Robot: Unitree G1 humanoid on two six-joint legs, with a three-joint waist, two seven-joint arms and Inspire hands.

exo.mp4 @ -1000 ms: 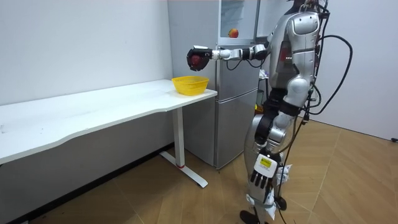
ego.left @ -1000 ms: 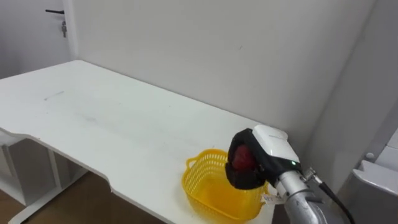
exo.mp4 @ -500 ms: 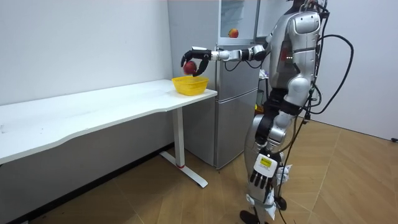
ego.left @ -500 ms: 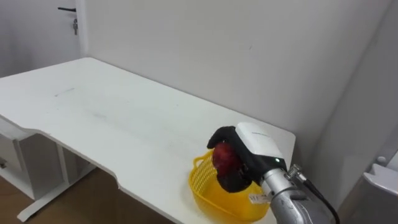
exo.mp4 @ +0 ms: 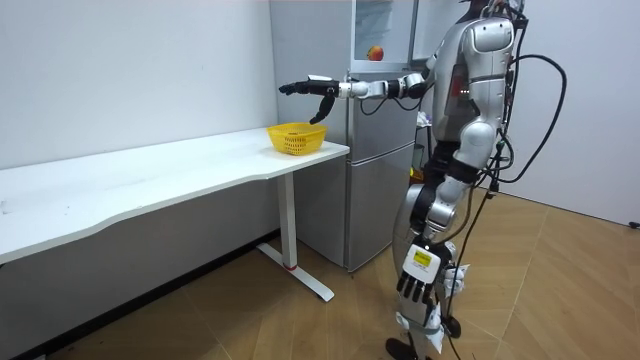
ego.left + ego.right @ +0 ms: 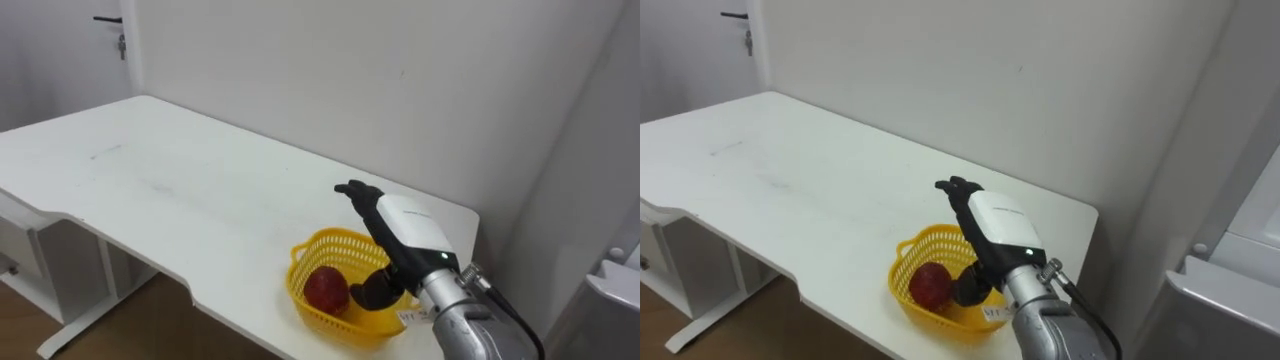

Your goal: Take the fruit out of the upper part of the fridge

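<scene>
A red apple [image 6: 325, 290] lies inside the yellow basket [image 6: 335, 241] near the white table's right end. My right hand [image 6: 398, 232] hovers just above and to the right of the basket. It is open and holds nothing, with its fingers stretched out over the far rim. In the right eye view the same apple [image 6: 929, 283] rests in the basket [image 6: 902, 283] under the hand [image 6: 992, 228]. In the room view I stand beside the fridge [image 5: 380, 170] with my right arm held level over the basket [image 5: 296, 139]. My left hand [image 5: 414, 288] hangs relaxed at my side.
The white table [image 6: 170, 190] runs off to the left along a pale wall, with a curved front edge. A second red fruit [image 5: 375, 52] sits in the fridge's open upper compartment. The fridge's grey side [image 6: 612, 290] stands close on the right.
My right hand has gone from curled round the apple to straight fingers. The apple has left the hand and now lies in the basket.
</scene>
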